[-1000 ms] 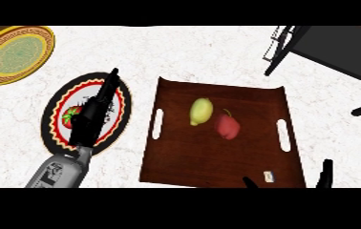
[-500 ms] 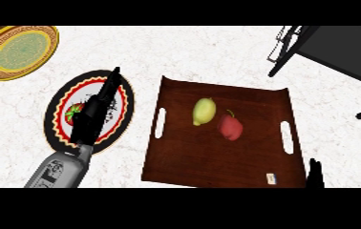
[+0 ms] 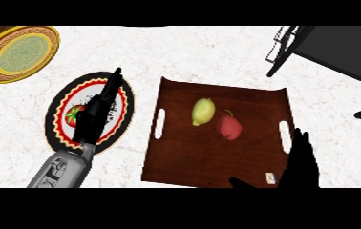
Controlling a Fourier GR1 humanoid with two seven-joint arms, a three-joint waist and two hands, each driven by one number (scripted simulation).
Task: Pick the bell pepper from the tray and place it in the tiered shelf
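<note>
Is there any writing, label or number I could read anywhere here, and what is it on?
Nothing here can be read.
Dark marks on the left forearm: too blurred to read.
Small pale tag at the tray near corner: too small to read.
Neither the patterned plate nor the yellow plate shows any words.

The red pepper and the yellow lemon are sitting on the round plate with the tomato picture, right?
Not quite. The head view shows the red bell pepper and the yellow lemon lying on the brown tray. The round plate with the tomato picture lies beside the tray, under the left hand.
</note>
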